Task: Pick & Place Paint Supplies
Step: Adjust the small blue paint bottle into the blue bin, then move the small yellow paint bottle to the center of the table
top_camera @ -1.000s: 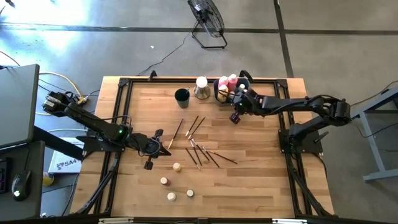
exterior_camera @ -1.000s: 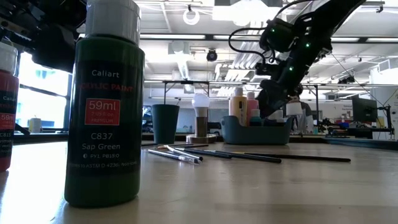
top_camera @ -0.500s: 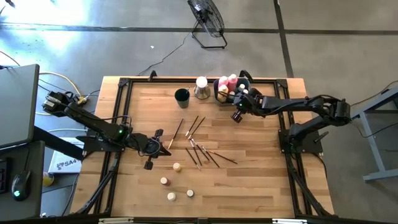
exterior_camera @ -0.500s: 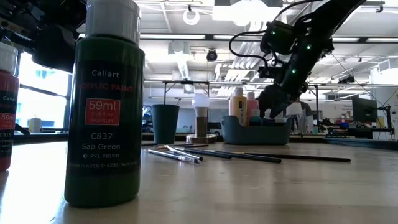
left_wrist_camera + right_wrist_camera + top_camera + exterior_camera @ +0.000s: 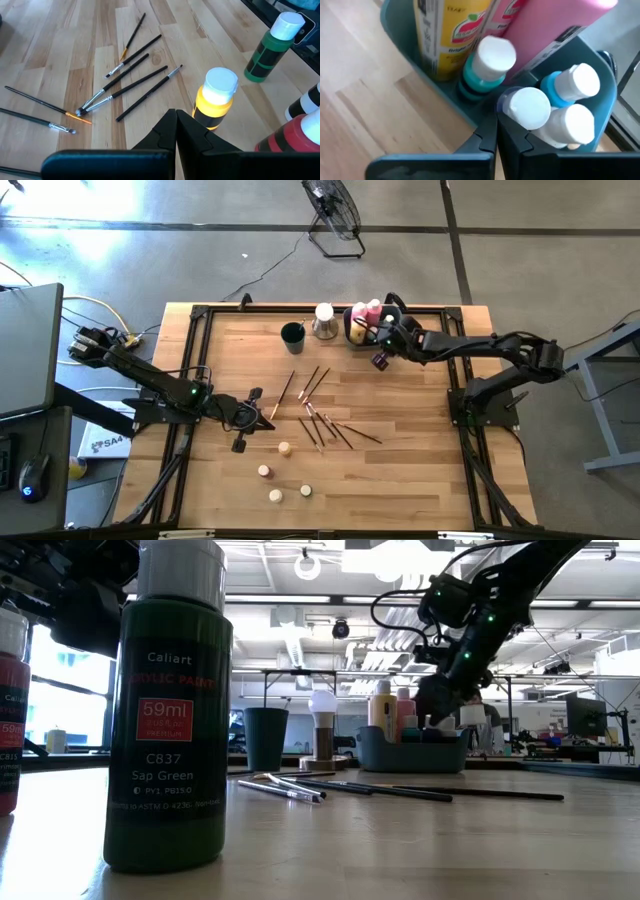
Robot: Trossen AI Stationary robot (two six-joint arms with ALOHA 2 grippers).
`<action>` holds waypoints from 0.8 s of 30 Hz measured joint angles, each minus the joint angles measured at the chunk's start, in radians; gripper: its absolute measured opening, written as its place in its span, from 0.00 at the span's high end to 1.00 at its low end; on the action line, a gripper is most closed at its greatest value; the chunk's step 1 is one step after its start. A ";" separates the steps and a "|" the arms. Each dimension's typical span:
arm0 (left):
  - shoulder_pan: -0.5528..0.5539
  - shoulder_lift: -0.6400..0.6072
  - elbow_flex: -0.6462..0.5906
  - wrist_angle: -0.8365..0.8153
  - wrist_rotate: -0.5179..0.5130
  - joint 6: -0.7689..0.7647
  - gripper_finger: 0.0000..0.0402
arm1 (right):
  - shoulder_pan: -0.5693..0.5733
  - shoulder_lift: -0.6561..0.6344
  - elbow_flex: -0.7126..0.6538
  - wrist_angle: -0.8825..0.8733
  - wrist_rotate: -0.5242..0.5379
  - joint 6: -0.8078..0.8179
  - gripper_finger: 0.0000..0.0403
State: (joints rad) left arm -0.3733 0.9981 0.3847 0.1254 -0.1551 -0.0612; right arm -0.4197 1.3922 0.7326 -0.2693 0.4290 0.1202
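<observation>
While clenched empty, right claw [image 5: 381,360] at bin [image 5: 352,332] rim | left claw [image 5: 240,443] clenched by brushes [image 5: 318,412]

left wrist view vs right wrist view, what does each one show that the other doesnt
Only the left wrist view: brushes scattered on the wood, plus a yellow bottle, a green bottle and a red bottle standing on the table. Only the right wrist view: the bin holding a tall pink bottle, a yellow one and small white-capped bottles. Both show bare wood and their own shut fingers.
</observation>
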 joint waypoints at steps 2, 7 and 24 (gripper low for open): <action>0.000 0.000 0.000 -0.004 0.000 0.000 0.99 | -0.004 0.000 0.000 0.014 0.000 -0.016 0.99; 0.000 0.000 0.000 -0.005 0.000 0.001 0.99 | -0.026 0.000 0.000 0.027 -0.019 -0.020 0.99; 0.000 0.000 0.000 -0.010 0.000 0.001 0.99 | 0.064 -0.125 0.000 -0.132 -0.223 0.087 0.99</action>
State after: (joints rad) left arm -0.3733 0.9981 0.3847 0.1158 -0.1551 -0.0603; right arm -0.3557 1.2675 0.7326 -0.4016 0.2062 0.2071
